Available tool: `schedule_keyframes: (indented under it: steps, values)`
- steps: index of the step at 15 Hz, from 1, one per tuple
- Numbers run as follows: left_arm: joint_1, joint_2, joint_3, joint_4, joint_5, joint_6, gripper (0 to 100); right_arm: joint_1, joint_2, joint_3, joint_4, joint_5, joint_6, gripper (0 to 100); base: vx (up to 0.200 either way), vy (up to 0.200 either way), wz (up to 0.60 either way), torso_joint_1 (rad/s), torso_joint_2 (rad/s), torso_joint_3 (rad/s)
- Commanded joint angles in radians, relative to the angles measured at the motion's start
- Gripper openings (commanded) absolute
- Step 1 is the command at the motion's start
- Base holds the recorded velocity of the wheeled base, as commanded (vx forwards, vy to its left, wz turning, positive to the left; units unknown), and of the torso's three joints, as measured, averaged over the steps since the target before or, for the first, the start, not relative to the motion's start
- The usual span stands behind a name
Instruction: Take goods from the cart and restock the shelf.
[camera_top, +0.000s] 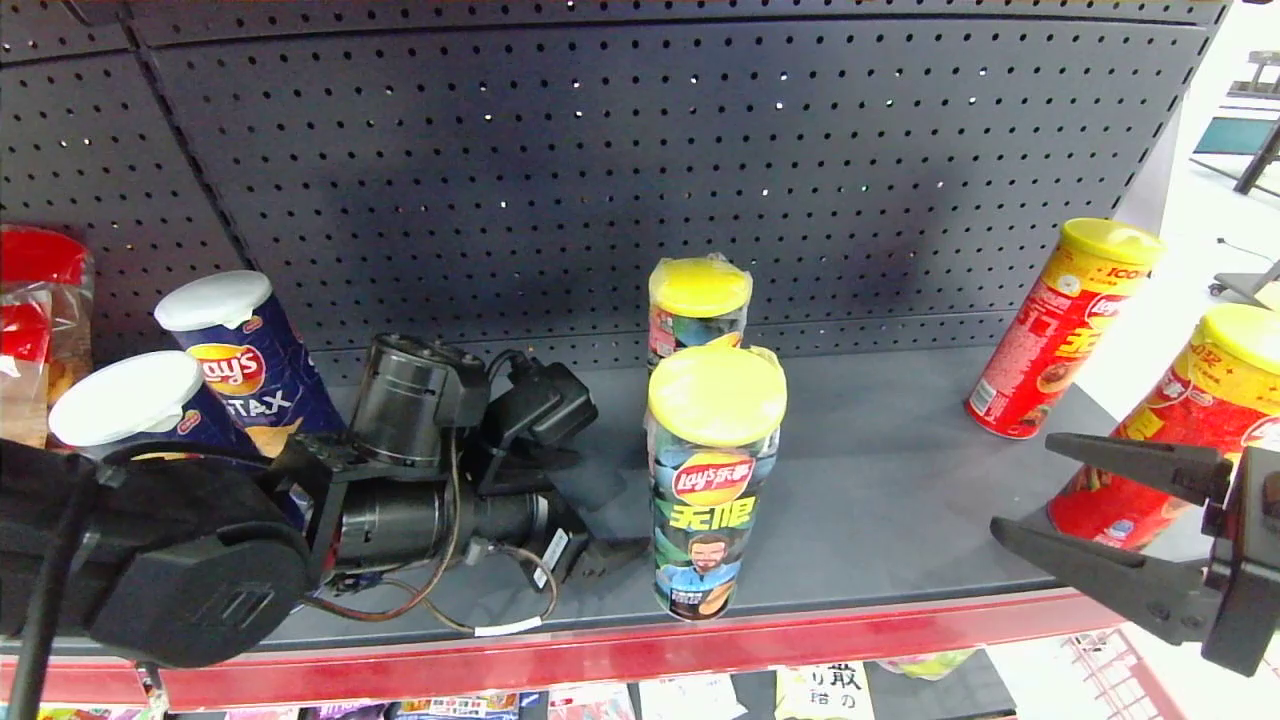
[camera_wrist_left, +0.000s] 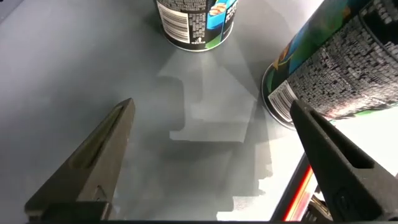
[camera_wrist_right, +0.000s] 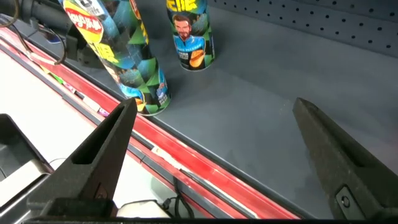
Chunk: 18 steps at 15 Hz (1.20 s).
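Green chip can (camera_top: 712, 480) is standing upright by the shelf's (camera_top: 880, 500) front lip, second can (camera_top: 698, 305) right behind at 12. It's at 3 o'clock off my left claw (camera_wrist_left: 211, 106), just beside; that claw's spread, empty. Right claw (camera_top: 1022, 485) also spread, well apart at 3 from the can.

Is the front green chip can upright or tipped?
Upright. The front green chip can stands on its base on the shelf, yellow lid up.

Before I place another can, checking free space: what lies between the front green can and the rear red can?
Only bare shelf, from front green can to rear red can, as the head view shows.
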Motion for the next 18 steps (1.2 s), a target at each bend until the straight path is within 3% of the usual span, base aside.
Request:
schedule_keyframes:
  steps: [1, 4, 5, 7, 10, 11, 12, 13, 18]
  values:
    - [0.006, -0.047, 0.012, -0.001, 0.026, -0.005, 100, -0.006, 0.003, 0.007, -0.001, -0.002, -0.003, 100, 0.000, 0.000, 0.00, 0.000, 0.00, 0.000]
    - [0.006, -0.222, 0.060, 0.018, 0.106, -0.045, 100, -0.040, -0.007, 0.042, -0.001, -0.073, -0.015, 100, 0.000, 0.000, 0.00, 0.000, 0.00, 0.000]
    - [0.006, -0.319, 0.094, 0.070, 0.162, -0.045, 100, -0.049, -0.023, 0.051, 0.001, -0.134, -0.040, 100, 0.000, 0.000, 0.00, 0.000, 0.00, 0.000]
    - [0.008, -0.531, 0.144, 0.242, 0.221, -0.047, 100, -0.040, -0.063, 0.081, -0.001, -0.191, -0.067, 100, 0.000, 0.000, 0.00, 0.000, 0.00, 0.000]
    - [0.008, -0.879, 0.163, 0.642, 0.222, -0.071, 100, -0.047, -0.166, 0.160, -0.001, -0.252, -0.113, 100, 0.000, 0.000, 0.00, 0.000, 0.00, 0.000]
    - [0.008, -0.969, 0.186, 0.699, 0.221, -0.093, 100, -0.047, -0.204, 0.180, -0.001, -0.250, -0.116, 100, 0.000, 0.000, 0.00, 0.000, 0.00, 0.000]
    - [0.008, -1.009, 0.206, 0.705, 0.225, -0.110, 100, -0.047, -0.217, 0.190, -0.001, -0.257, -0.116, 100, 0.000, 0.000, 0.00, 0.000, 0.00, 0.000]
    - [0.011, -1.109, 0.258, 0.713, 0.231, -0.147, 100, -0.054, -0.243, 0.211, -0.001, -0.261, -0.116, 100, 0.000, 0.000, 0.00, 0.000, 0.00, 0.000]
    - [0.043, -1.344, 0.365, 0.822, 0.282, -0.148, 100, -0.084, -0.300, 0.226, 0.002, -0.266, -0.123, 100, 0.000, 0.000, 0.00, 0.000, 0.00, 0.000]
